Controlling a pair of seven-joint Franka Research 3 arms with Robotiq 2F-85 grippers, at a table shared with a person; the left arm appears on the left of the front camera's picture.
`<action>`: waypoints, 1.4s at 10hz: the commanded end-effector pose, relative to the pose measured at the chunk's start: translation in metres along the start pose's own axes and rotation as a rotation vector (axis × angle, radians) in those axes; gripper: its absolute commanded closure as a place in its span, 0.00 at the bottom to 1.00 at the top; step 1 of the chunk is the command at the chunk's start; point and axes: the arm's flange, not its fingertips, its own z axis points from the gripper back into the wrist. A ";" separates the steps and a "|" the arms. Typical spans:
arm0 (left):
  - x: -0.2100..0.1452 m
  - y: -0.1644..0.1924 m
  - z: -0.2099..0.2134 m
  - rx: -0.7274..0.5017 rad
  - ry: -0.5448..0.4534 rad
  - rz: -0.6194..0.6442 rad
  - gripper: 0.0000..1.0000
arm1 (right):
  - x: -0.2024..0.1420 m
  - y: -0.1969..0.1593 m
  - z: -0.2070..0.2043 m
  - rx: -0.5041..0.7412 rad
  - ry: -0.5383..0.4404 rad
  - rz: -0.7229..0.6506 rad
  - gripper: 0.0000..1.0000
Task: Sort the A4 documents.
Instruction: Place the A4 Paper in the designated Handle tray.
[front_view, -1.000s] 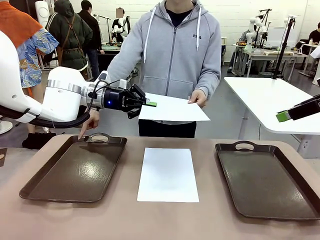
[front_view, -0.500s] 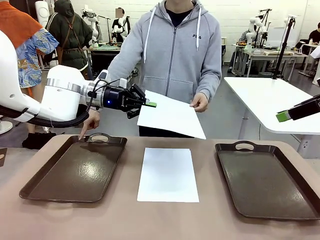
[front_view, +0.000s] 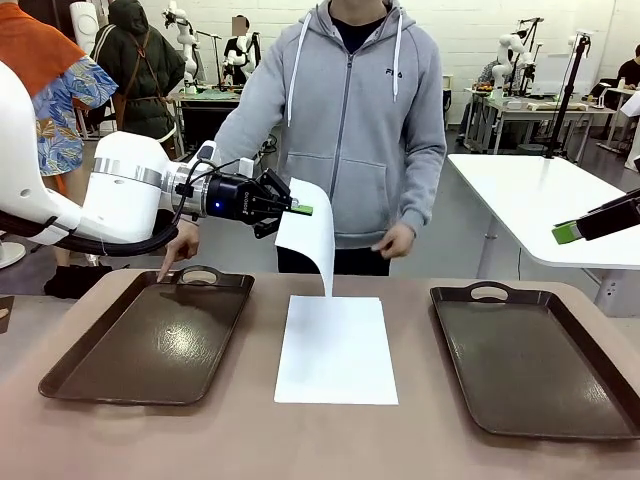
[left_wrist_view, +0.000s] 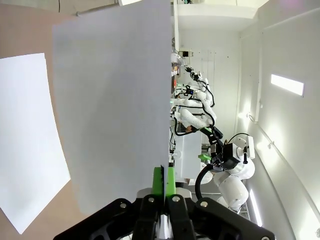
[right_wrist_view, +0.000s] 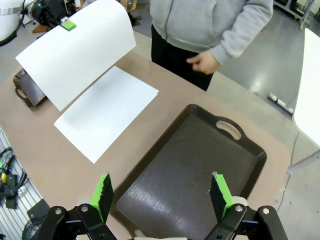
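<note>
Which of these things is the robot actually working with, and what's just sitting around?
Part of the job:
- the hanging A4 sheet, pinched in the left arm's jaws
- the flat A4 sheet on the brown table
- probably the left tray and right tray
- the person's hand, pointing at the left tray

Just about:
- the white side table

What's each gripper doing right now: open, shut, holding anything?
Left gripper: shut on the edge of a hanging A4 sheet.
Right gripper: open, empty, above the right tray.
</note>
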 end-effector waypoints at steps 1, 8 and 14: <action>0.001 0.000 -0.001 -0.013 -0.009 0.005 1.00 | 0.000 0.000 -0.002 0.007 -0.002 -0.003 0.00; -0.005 -0.015 0.018 0.182 0.092 -0.193 0.99 | 0.000 0.000 -0.002 0.007 -0.002 -0.003 0.00; 0.005 0.025 0.102 0.522 0.196 -0.124 0.99 | 0.000 0.000 -0.002 0.007 -0.002 -0.003 0.00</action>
